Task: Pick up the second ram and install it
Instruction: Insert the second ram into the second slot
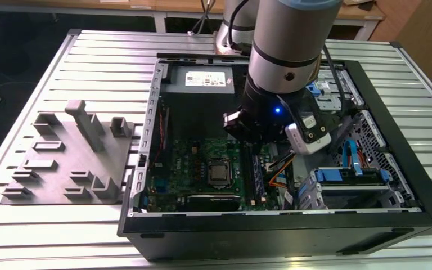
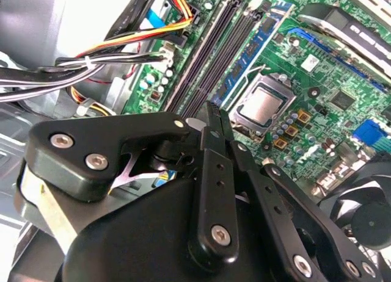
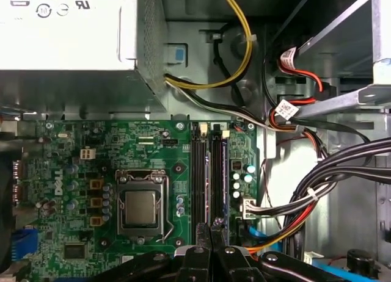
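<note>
My gripper (image 3: 211, 224) is shut, its black fingertips pressed together just above one end of the memory slots (image 3: 199, 178) beside the CPU socket (image 3: 142, 207). I see nothing clamped between the fingers. A long thin ram (image 2: 256, 53) with a blue-green face stands in one slot, beside black slots (image 2: 204, 50); it also appears as a narrow strip (image 3: 223, 172) in the first wrist view. I cannot tell whether this is the second ram. In the exterior view the arm (image 1: 283, 62) reaches down into the open computer case over the slots (image 1: 257, 174).
A grey holder tray (image 1: 66, 163) with upright slabs lies on the slatted table at the exterior view's left. Bundled cables (image 3: 317, 190) run close beside the slots. The power supply (image 3: 67, 32), drive bays (image 1: 351, 174) and case walls (image 1: 276, 225) hem the gripper in.
</note>
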You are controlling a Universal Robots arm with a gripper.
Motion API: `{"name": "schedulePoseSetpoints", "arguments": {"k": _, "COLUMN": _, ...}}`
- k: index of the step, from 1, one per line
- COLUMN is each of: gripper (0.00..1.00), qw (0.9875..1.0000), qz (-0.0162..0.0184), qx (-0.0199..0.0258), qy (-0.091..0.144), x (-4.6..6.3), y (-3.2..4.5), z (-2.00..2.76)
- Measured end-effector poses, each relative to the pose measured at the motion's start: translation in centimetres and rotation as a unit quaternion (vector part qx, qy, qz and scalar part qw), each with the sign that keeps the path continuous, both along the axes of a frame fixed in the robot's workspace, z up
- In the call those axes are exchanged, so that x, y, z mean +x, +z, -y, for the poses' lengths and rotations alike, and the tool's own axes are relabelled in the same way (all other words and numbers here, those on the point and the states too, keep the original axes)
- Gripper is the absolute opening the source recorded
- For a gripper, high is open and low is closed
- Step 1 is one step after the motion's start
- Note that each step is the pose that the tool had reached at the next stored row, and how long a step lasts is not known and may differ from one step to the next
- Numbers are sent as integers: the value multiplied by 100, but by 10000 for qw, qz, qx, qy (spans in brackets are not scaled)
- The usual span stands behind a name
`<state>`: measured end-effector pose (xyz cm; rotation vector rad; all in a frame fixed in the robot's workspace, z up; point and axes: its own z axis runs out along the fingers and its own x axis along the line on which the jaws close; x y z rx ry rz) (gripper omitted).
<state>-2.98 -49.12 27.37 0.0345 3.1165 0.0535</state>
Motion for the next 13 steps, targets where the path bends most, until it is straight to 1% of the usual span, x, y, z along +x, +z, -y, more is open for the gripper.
{"name": "schedulePoseSetpoints", "arguments": {"k": 3, "gripper": 8, "qw": 10000, "qz": 0, "qx": -1, "qy": 29, "x": 0, "y": -26, "z": -2}}
{"name": "schedulePoseSetpoints", "arguments": {"k": 8, "gripper": 8, "qw": 10000, "qz": 0, "qx": 0, "qy": 66, "x": 3, "y": -101, "z": -4}}
{"name": "schedulePoseSetpoints", "arguments": {"k": 13, "gripper": 8, "qw": 9998, "qz": 0, "qx": 0, "qy": 203, "x": 9, "y": -134, "z": -8}}
